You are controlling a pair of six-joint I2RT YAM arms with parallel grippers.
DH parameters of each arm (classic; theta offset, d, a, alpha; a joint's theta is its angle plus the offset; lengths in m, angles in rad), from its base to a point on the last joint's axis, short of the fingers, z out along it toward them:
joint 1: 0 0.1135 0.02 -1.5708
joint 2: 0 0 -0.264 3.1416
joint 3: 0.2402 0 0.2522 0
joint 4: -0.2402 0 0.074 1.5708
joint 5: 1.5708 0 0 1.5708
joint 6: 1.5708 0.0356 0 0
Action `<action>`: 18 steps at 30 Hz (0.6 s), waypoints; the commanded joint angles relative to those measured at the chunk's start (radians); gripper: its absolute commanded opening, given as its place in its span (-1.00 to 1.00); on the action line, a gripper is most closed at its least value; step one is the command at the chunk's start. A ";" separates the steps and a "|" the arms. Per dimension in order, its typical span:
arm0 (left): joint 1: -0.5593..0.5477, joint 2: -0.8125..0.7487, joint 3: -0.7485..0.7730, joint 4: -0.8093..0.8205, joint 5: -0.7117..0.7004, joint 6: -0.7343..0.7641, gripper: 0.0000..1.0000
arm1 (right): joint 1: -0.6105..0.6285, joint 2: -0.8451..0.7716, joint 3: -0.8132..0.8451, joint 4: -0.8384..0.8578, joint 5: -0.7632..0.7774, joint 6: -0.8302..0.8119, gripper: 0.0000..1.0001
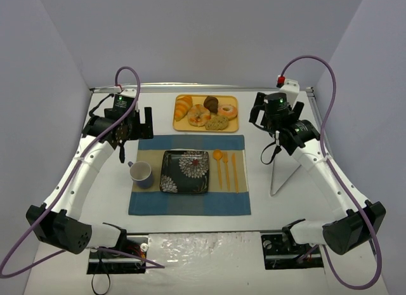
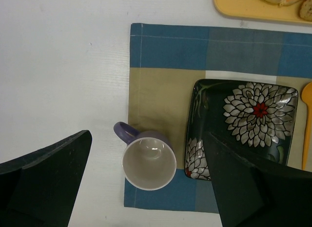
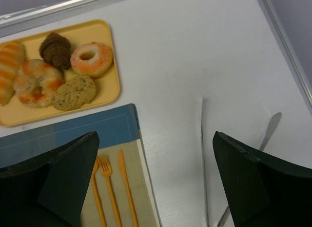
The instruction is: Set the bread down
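The bread [image 1: 217, 122] is a flattish, speckled tan piece lying at the front right of the yellow tray [image 1: 206, 128]. In the right wrist view the bread [image 3: 74, 92] lies at the near edge of the tray [image 3: 111, 80]. My right gripper [image 1: 259, 112] is open and empty, raised over the bare table right of the tray; its jaws [image 3: 156, 188] stand wide apart. My left gripper [image 1: 141, 124] is open and empty, raised left of the tray, above the purple mug [image 2: 148, 161]. The black flowered plate [image 1: 184, 171] sits on the placemat.
The tray also holds a ridged croissant [image 1: 183, 107], two ring doughnuts [image 1: 198, 115] [image 1: 228, 110] and a dark brown pastry [image 1: 211, 103]. An orange spoon, fork and knife [image 1: 226, 168] lie right of the plate. Metal tongs [image 1: 277, 174] lie on the table at the right.
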 commanded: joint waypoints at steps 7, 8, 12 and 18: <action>-0.125 0.031 -0.048 0.098 0.019 -0.033 0.94 | -0.127 0.009 -0.177 -0.025 0.098 0.094 1.00; -0.145 0.037 -0.049 0.106 0.010 -0.037 0.94 | -0.149 0.004 -0.195 -0.020 0.084 0.092 1.00; -0.170 0.059 -0.042 0.126 0.002 -0.042 0.94 | -0.187 -0.012 -0.265 0.006 0.052 0.107 1.00; -0.171 0.095 0.015 0.124 -0.010 -0.022 0.94 | -0.204 0.041 -0.318 0.091 -0.033 0.108 0.98</action>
